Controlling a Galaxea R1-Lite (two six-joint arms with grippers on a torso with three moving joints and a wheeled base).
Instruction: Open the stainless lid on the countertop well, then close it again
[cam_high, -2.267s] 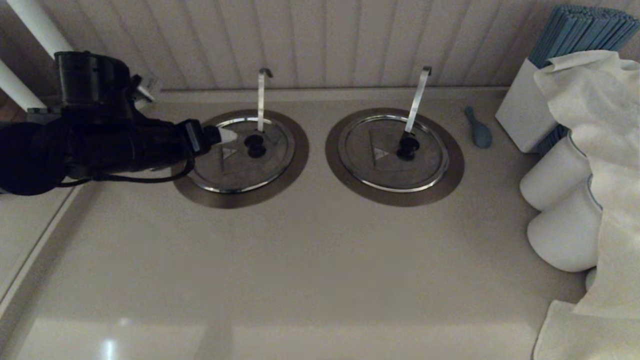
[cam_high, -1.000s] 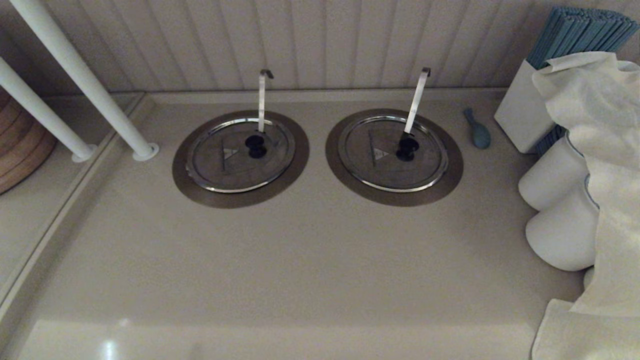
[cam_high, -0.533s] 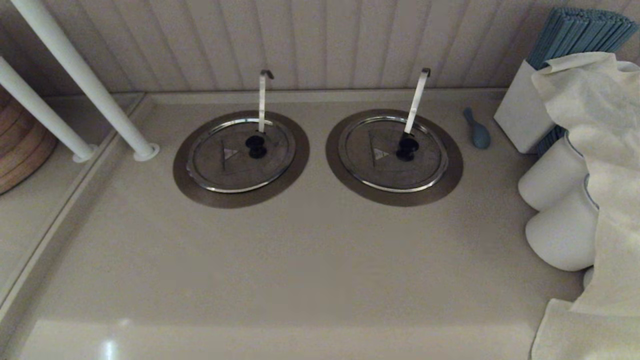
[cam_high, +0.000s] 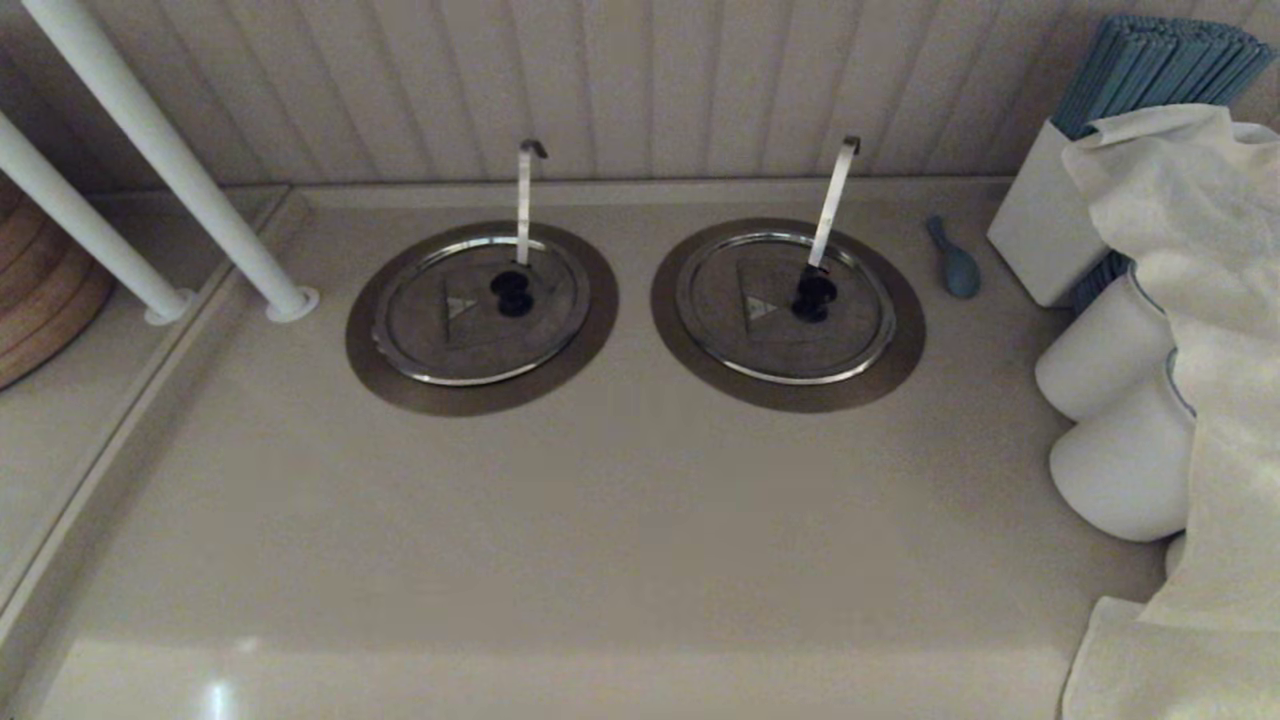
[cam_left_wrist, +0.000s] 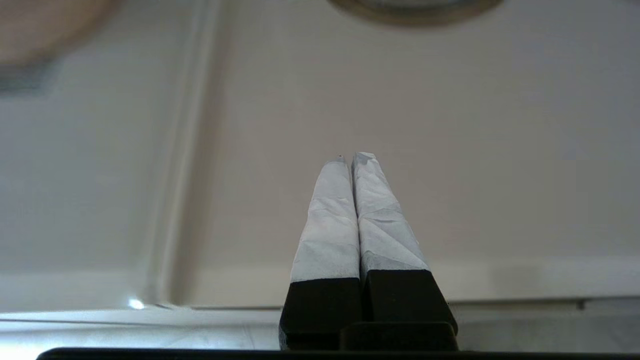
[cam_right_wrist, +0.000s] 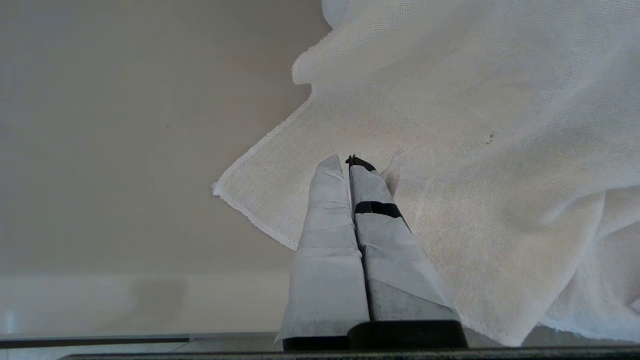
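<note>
A beige counter (cam_high: 560, 520) runs under a ribbed pale wall, with two round wells let into it side by side toward the far edge. The stainless lid (cam_high: 480, 345) lies flat and closed on the countertop well (cam_high: 365, 350) on the left, its shiny rim seated inside the wide brownish flange, its black knob (cam_high: 512, 292) at the centre beside a small pale triangle. A narrow upright ladle handle (cam_high: 523, 200) rises through the lid's far side. To the right sits the twin lid (cam_high: 760, 340), pierced by a broader slanted handle. Two white poles (cam_high: 180, 180) stand at the far left, and a small blue spoon (cam_high: 955, 262) lies beyond the twin well. White cloth (cam_high: 1190, 300) is heaped over pale jars on the right.

Neither arm shows from the head. The left gripper (cam_left_wrist: 352, 159) hangs over bare counter at the near side, jaws pressed together and empty, with only the flange's edge visible far ahead of it. The right gripper (cam_right_wrist: 345, 161) is parked with its jaws likewise together and empty, above the cloth's near corner.

The lid looks shut, so the task seems finished or nearly so. The remaining risks are small: the lid may sit slightly askew against the ladle handle, leaving a gap on that side. A careless reach could also take the twin lid by mistake, or the right arm could snag the cloth and drag it.
</note>
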